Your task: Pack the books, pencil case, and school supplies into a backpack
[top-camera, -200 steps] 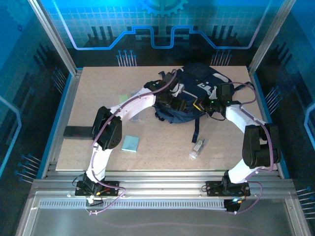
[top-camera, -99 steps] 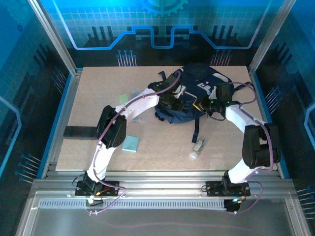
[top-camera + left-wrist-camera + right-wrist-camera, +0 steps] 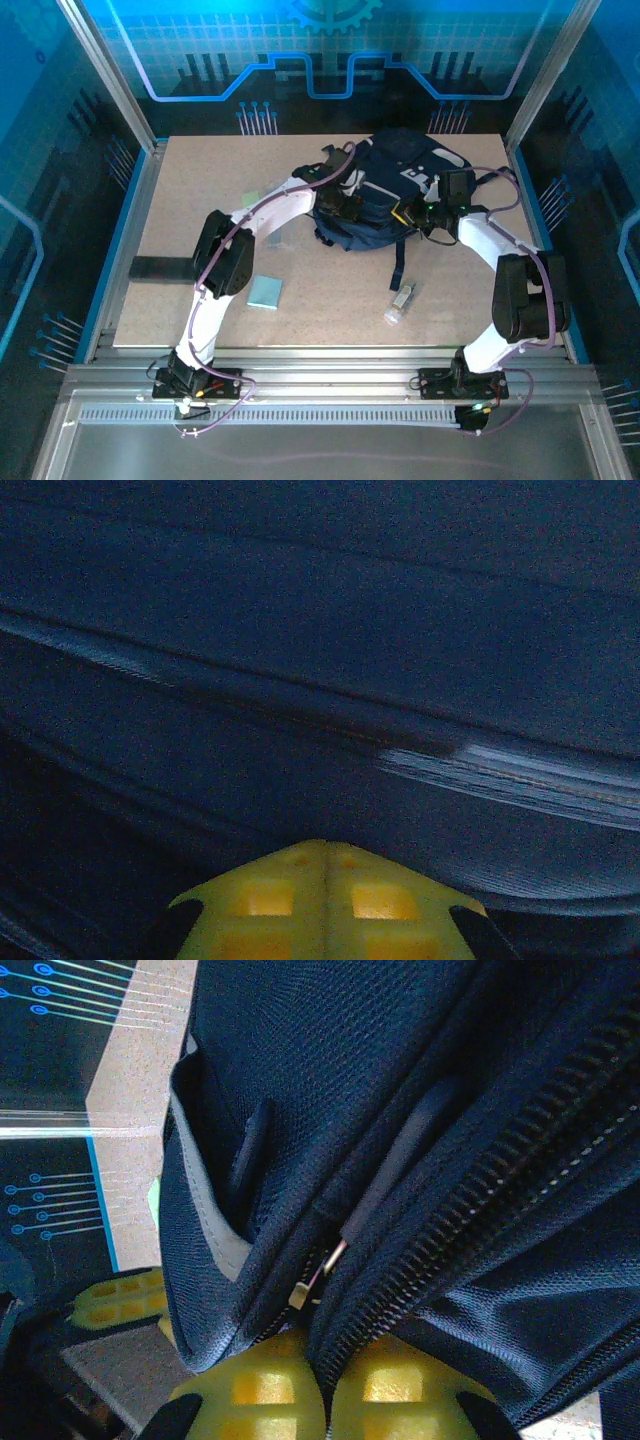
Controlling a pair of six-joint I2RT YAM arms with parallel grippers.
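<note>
The dark navy backpack lies at the back middle of the table. My left gripper is at its left side; in the left wrist view the yellow fingertips are pressed together, shut, with navy fabric just ahead. My right gripper is shut on the backpack's zipper edge, which runs between its fingertips. A pale teal pad, a clear-white tube and a pale-green block lie on the table. A translucent pencil case lies partly under the left arm. The books are hidden.
A flat black object lies at the table's left edge. A dark strap trails from the backpack toward the tube. Metal frame posts and blue walls enclose the table.
The left gripper's jaws have shut and it has shifted slightly left along the backpack. The right arm has not moved.
</note>
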